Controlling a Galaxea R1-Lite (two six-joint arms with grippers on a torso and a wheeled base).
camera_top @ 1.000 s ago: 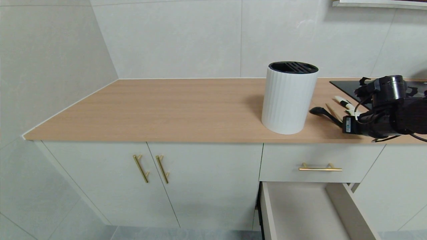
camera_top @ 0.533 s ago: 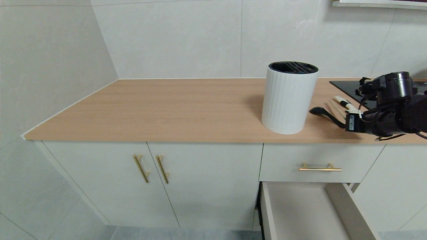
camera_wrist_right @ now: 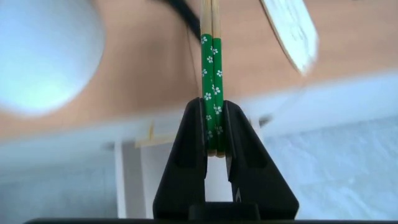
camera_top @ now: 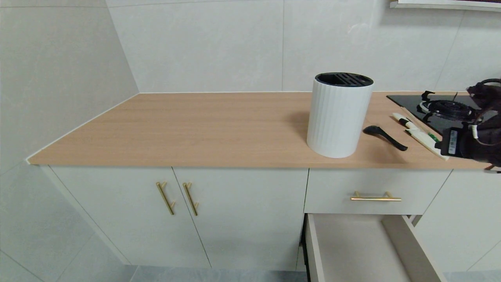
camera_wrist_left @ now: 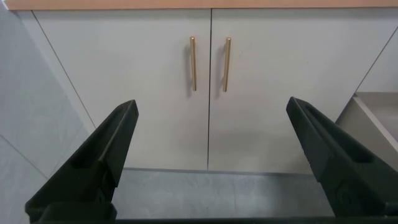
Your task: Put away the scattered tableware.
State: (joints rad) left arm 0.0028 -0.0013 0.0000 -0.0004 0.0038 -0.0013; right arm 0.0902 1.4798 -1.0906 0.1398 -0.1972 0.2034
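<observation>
R gripper (camera_wrist_right: 215,127) is clamped on the chopsticks (camera_wrist_right: 211,74) at their green flowered ends, with the pair side by side betw the pads. I reckon it's gripped at that end so the tips stay free to go into a slot. It sits well right of the holder (camera_top: 339,117). Can't tell if the tips touch the counter (camera_top: 195,129).

Black spoon (camera_top: 385,138) lies flat just right of the holder. White utensil (camera_top: 420,137), prob a knife, lies beyond it. Both not yet stowed.

Holder stands upright w/ slotted top open, so it's the likely home, tho the drawer (camera_top: 352,243) below it is pulled out too.

L gripper (camera_wrist_left: 211,107) is spread wide and empty, low before the cupboard doors (camera_wrist_left: 149,93) left of and below the holder, parked clear I'd say.
</observation>
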